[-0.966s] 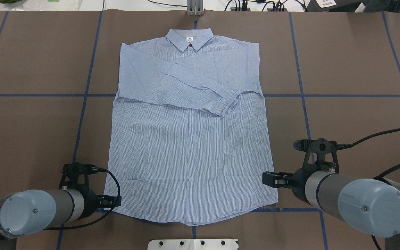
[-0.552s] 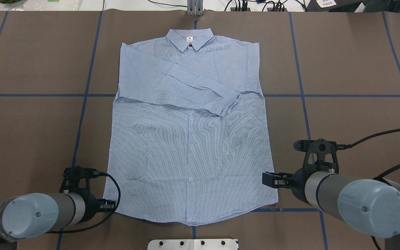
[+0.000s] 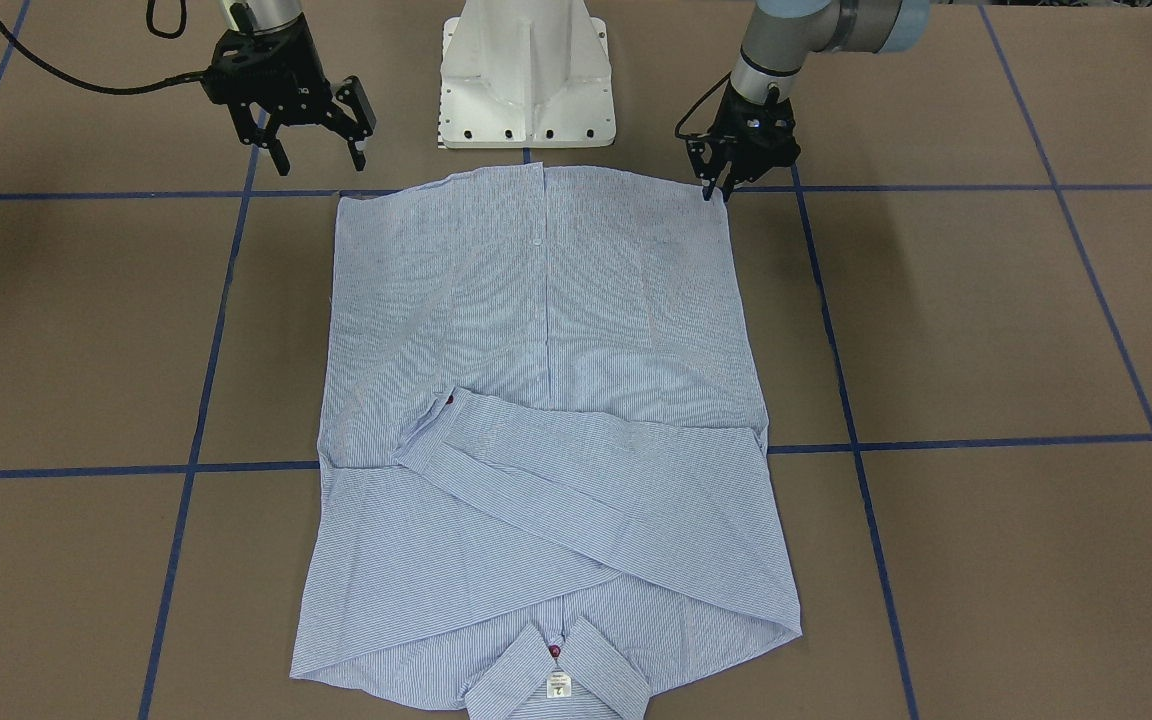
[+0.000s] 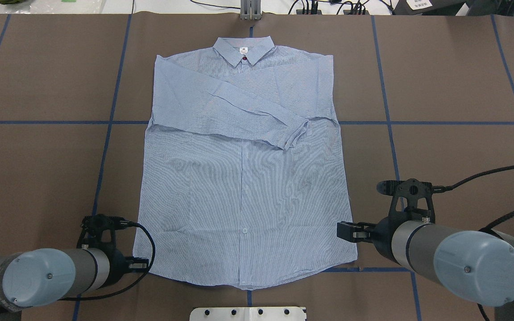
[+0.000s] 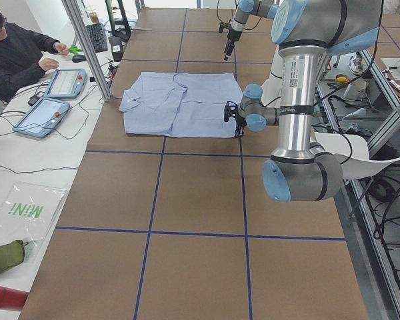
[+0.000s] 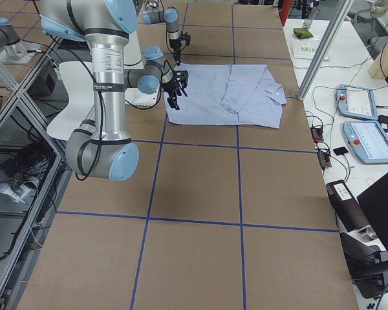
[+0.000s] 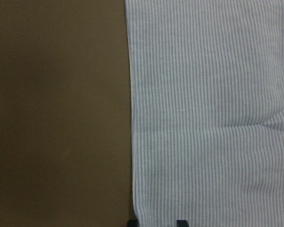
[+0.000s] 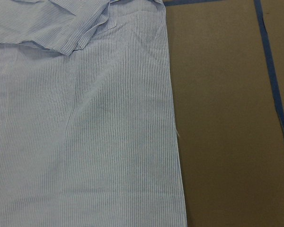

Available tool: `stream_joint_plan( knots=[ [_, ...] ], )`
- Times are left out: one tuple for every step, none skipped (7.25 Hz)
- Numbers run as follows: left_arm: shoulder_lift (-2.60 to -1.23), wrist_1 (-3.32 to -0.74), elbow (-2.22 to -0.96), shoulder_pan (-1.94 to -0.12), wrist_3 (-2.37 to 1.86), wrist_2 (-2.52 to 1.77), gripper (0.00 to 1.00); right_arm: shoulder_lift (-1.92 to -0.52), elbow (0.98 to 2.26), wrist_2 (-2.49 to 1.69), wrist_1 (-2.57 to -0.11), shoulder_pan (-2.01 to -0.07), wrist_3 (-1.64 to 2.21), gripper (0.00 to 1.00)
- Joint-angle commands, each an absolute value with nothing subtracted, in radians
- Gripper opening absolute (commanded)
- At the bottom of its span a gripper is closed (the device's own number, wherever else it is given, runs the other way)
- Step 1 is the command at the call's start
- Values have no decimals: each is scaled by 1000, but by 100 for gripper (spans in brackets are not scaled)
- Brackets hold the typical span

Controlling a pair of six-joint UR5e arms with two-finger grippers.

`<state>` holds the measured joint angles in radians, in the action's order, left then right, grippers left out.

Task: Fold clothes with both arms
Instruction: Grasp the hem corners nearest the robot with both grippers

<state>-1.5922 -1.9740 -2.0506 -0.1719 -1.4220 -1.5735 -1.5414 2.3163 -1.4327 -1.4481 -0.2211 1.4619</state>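
Shirt [image 4: 243, 178] neck label [image 4: 244, 51], txt illegible

The overhead camera looks forward and down from behind the robot's base [image 3: 526, 70]. The front-facing one faces it across the desk [image 3: 986, 330], steeply down, so both share the whole shirt [image 4: 243, 187], turned end for end. The two side cameras look along the desk from its ends, farther off. Each wrist camera hangs close over one shirt edge, the left seemingly closer.
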Motion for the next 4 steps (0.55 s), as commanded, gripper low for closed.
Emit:
stream_joint_plan(
  knots=[
    [-1592,-1971,-2054,-172,-1422,-1578,18,-1542,2315,-1433,-1448,-219,1462,100],
    [-1591,-1970,-2052,-172,-1424,-1578,0,-1543,2313,-1433,-1448,-216,1462,100],
    [-1591,-1970,-2052,-172,-1424,-1577,0,-1543,2309,-1433,-1448,-210,1462,100],
    [-1591,-1970,-2052,-173,-1424,-1577,0,-1548,2298,-1431,-1447,-204,1463,100]
  ],
)
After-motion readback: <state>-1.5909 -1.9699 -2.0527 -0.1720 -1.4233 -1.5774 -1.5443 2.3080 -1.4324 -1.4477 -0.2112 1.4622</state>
